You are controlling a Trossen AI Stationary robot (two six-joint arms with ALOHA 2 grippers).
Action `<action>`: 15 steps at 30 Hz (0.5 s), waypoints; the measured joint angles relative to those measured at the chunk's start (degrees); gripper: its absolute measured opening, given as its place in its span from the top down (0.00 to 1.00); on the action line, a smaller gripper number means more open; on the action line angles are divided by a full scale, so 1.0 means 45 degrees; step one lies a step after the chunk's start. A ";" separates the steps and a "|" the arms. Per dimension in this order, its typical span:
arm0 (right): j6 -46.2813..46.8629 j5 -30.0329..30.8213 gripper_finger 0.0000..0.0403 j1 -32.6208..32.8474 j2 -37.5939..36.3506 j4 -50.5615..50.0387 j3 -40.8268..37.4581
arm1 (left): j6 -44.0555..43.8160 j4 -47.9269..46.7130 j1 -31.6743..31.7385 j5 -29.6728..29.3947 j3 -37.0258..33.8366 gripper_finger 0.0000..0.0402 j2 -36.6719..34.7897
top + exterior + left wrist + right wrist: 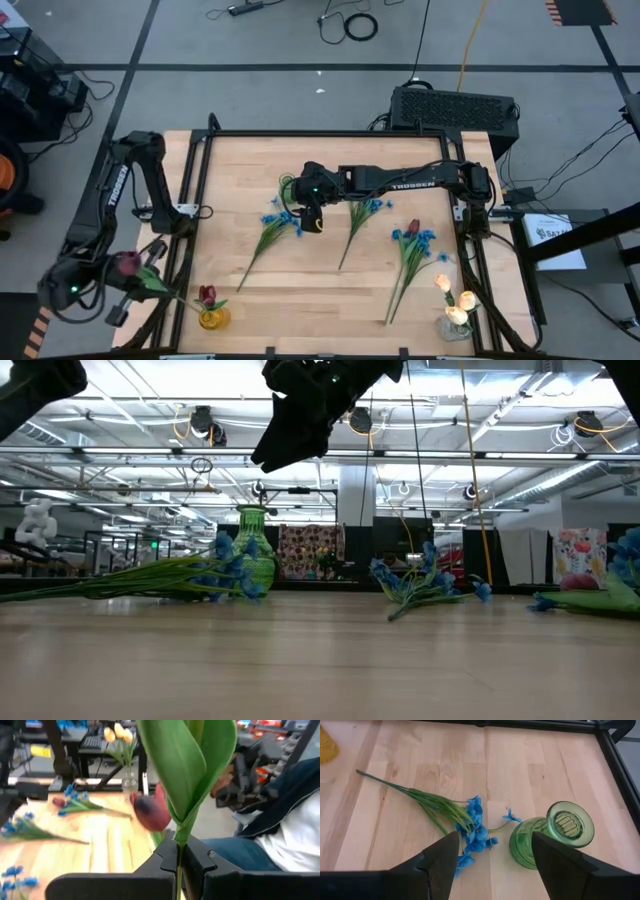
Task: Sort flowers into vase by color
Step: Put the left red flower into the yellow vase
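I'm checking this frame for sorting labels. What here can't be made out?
- Green vase, high view: mostly hidden under the right gripper.
- Red tulip in the left gripper, left wrist view: blurred, its leaf covers it.
- Yellow vase, right wrist view: cut off by the edge.

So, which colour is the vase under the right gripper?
Green glass vase; the right wrist view shows it best.

Green vase [290,190] mostly hidden under right arm in high view; only a rim sliver shows. Low view cuts off the right end effector [310,420] at the frame top, fingers not readable there. Left wrist view: red tulip [150,812] blurred, leaf [192,765] cut by top edge, stem visible below the left end effector [178,865] down to the bottom edge. Seated person [280,830] cropped at the edge.
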 joint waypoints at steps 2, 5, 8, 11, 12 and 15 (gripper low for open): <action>0.0005 0.0003 0.40 0.0000 0.0000 0.0000 0.0000 | -0.0659 -0.0466 0.0209 0.0299 0.0000 0.97 0.0187; 0.0015 0.0003 0.40 0.0000 0.0000 0.0000 0.0000 | -0.1026 -0.0546 0.0468 0.0735 0.0000 0.97 0.0418; 0.0019 0.0000 0.40 0.0000 0.0000 0.0000 0.0000 | -0.1329 -0.0589 0.0541 0.1071 0.0000 0.97 0.0676; 0.0019 0.0002 0.40 0.0000 0.0000 0.0001 0.0000 | -0.1382 -0.0599 0.0544 0.1064 0.0000 0.97 0.0959; 0.0019 -0.0002 0.40 0.0000 0.0000 0.0004 0.0000 | -0.1382 -0.0599 0.0575 0.1061 0.0000 0.97 0.1066; 0.0021 -0.0002 0.40 0.0000 0.0000 0.0000 0.0000 | -0.1387 -0.0597 0.0693 0.1041 0.0000 0.97 0.1294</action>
